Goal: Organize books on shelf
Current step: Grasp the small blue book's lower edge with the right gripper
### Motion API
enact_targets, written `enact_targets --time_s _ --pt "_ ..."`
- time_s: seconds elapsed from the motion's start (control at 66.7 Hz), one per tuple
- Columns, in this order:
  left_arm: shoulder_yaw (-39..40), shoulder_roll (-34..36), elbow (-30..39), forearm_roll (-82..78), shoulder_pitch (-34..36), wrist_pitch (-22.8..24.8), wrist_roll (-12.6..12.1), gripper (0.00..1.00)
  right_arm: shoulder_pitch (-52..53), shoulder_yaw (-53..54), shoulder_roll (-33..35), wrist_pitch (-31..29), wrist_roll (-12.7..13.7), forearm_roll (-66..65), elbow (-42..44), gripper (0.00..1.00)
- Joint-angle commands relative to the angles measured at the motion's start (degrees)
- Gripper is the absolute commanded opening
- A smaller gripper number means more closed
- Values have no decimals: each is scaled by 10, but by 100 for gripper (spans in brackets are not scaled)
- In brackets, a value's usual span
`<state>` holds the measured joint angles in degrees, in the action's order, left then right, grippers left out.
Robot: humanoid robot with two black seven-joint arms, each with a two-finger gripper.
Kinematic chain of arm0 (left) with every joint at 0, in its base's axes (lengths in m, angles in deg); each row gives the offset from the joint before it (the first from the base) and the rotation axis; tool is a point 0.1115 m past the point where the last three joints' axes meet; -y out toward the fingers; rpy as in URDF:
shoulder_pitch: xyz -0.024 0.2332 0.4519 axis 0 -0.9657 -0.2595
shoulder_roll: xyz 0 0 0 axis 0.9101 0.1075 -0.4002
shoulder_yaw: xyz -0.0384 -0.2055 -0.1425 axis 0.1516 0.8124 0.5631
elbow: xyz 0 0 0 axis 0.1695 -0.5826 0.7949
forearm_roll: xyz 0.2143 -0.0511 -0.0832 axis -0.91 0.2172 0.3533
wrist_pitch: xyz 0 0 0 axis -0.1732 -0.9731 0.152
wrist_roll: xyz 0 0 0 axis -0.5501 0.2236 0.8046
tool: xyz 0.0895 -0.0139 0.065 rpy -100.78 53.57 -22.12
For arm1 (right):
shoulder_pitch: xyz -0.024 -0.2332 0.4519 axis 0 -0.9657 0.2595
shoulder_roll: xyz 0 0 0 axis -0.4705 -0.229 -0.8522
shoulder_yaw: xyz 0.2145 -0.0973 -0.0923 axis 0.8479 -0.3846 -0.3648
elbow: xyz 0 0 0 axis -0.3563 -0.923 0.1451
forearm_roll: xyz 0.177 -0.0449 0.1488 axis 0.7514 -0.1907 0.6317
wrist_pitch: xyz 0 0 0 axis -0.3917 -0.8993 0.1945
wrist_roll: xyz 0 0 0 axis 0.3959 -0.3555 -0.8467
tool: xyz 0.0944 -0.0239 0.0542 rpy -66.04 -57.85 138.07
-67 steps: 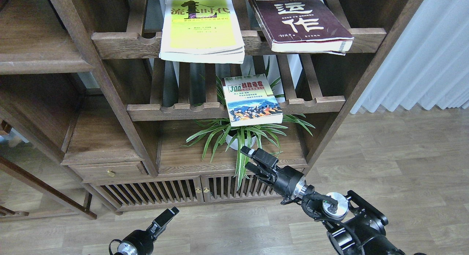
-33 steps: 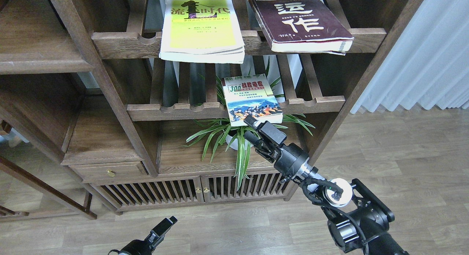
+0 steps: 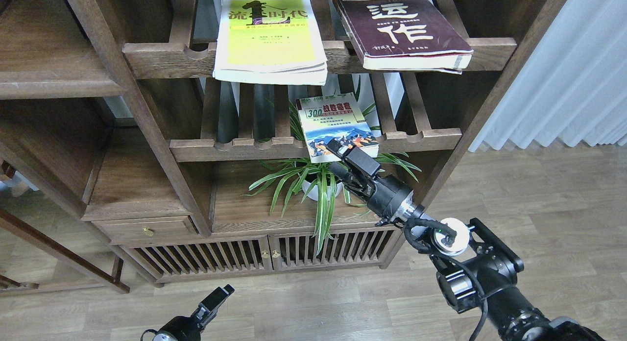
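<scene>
Our right gripper (image 3: 335, 157), jaws straddling the near edge of the "300" book (image 3: 337, 127) at 6 o'clock, grip unconfirmed, book overhanging the slatted rack (image 3: 313, 147) above the plant (image 3: 318, 184); risk: shallow pinch lets it tip and fall.

The racks (image 3: 318, 54) held three books: yellow (image 3: 269, 35), maroon (image 3: 399, 27), and "300" (image 3: 338, 125), and a plant (image 3: 313, 182) sat below

A home living room: dark wooden bookcase (image 3: 147, 115), potted spider plant (image 3: 318, 189), white curtain (image 3: 563, 76), wood-plank floor (image 3: 514, 194).
</scene>
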<state>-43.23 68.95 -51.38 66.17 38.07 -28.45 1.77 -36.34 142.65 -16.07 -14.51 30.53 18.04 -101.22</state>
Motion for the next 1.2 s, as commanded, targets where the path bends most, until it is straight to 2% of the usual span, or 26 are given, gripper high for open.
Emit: enact_targets --time_s 0.0,0.12,0.39,0.57,0.66,0.81,0.915,0.96,1.11,1.185 --pt "1 0 0 1 -1 0 0 100 8 0 0 2 0 -2 20 100" --pt "1 0 -5 1 -1 0 0 100 13 1 0 4 0 -2 23 100" --pt "1 0 -4 1 -1 0 0 100 55 0 0 29 -41 -3 62 99" --pt "1 0 -4 1 -1 0 1 100 59 -18 0 56 -44 -3 65 99" --pt "1 0 -5 1 -1 0 1 100 58 -21 0 54 -44 -3 65 92" --pt "1 4 -5 1 -1 0 1 100 57 -21 0 51 -42 -3 64 68" --pt "1 4 -5 1 -1 0 1 100 59 -22 0 51 -42 -3 63 55" --pt "1 4 -5 1 -1 0 1 100 60 -22 0 51 -43 -3 63 52" --pt "1 4 -5 1 -1 0 1 100 71 -32 0 55 -43 -3 64 52" --pt "1 4 -5 1 -1 0 1 100 72 -40 0 55 -42 -3 65 46"
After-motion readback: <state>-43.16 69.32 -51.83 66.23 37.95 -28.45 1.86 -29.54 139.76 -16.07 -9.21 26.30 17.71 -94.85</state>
